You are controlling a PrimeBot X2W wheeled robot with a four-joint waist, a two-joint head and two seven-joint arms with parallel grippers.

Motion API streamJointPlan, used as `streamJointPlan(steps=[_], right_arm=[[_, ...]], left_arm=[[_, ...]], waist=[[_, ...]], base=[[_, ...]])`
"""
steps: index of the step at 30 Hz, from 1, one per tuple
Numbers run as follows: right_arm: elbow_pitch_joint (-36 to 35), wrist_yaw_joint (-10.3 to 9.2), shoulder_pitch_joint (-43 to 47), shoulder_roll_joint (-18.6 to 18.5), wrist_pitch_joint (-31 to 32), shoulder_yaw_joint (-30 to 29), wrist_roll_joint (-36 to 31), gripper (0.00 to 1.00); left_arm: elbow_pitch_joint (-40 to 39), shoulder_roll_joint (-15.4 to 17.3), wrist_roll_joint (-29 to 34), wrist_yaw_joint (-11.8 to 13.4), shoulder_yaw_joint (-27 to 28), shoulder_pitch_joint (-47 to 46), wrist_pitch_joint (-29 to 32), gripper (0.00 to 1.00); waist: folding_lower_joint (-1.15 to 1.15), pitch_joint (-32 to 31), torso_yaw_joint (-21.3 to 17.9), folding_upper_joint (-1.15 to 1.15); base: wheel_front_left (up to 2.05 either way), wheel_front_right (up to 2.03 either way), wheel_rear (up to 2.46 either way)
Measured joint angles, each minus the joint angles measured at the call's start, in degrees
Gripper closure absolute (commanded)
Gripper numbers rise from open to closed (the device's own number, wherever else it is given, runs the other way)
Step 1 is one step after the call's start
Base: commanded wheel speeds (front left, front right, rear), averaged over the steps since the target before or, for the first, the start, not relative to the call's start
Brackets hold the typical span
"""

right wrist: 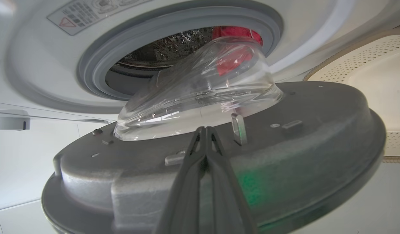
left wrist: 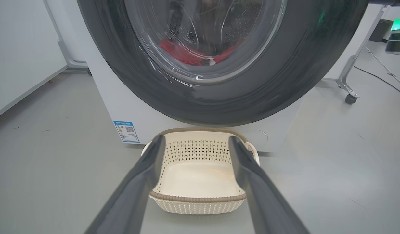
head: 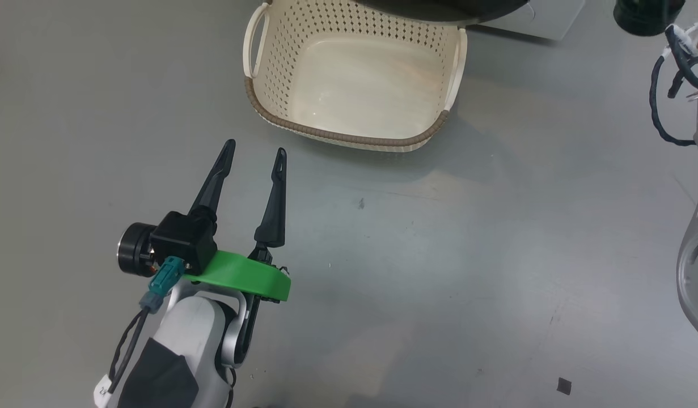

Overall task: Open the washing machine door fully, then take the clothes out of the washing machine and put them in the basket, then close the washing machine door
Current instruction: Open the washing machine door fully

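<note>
Right pincer (right wrist: 204, 130), pressed together, is the nearer arm: tips aimed at inner face of partly open washing machine door (right wrist: 300, 156), beside its glass bowl (right wrist: 200, 94); left pincer (head: 255, 148) spread, short of basket (head: 349, 139).

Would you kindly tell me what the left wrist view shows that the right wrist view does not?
Left wrist view, not the right: the blue label on the front of the washing machine, the black outer rim of the door, the inside floor of the basket, and the open left hand framing it. Right wrist view, not the left: the grey gasket, a warning sticker, the door's grey inner face, and the shut right hand pointing at it. Both: the door's glass bowl, the red clothes inside the machine, and the basket.
</note>
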Motion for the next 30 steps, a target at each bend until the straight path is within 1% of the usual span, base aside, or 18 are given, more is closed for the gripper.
streamJointPlan(steps=[8, 20, 24, 26, 28, 30], right_arm=[[0.34, 0.16, 1.75, 0.14, 1.21, 0.55, 0.78, 1.00], [0.31, 0.20, 2.56, 0.27, 1.35, 2.25, 1.30, 1.00], [-0.05, 2.25, 3.81, 0.58, -0.68, 2.55, 0.25, 1.00], [-0.45, 3.74, 4.61, 0.49, -2.43, 2.60, -0.58, 1.00], [-1.10, 5.65, 5.22, 0.18, -4.13, 3.31, -2.30, 1.00], [-2.01, 7.90, 5.99, -0.93, -5.75, 4.92, -4.75, 1.00]], left_arm=[[0.14, 0.00, 0.07, 0.01, -0.02, 1.05, 0.00, 0.00], [0.11, 0.02, 1.54, 0.03, 0.03, 1.80, 0.00, 0.00], [0.27, 0.03, 2.46, 0.14, -0.07, 1.98, 0.00, 0.00], [0.37, 0.03, 2.48, 0.14, -0.12, 2.02, 0.00, 0.00], [0.46, 0.04, 2.48, 0.14, -0.13, 2.05, 0.00, 0.00], [0.55, 0.04, 2.48, 0.15, -0.08, 2.13, 0.00, 0.00]], waist=[[0.00, -1.98, -0.28, 0.00], [0.00, -2.87, -0.64, 0.00], [0.00, -3.34, -0.82, 0.00], [0.00, -3.74, -0.90, 0.00], [0.00, -4.21, -0.97, 0.00], [0.00, -4.76, -1.05, 0.00]], base=[[0.00, 0.00, 0.00], [0.00, 0.00, 0.00], [0.00, 0.00, 0.00], [0.00, 0.00, 0.00], [0.00, 0.00, 0.00], [0.00, 0.00, 0.00]])
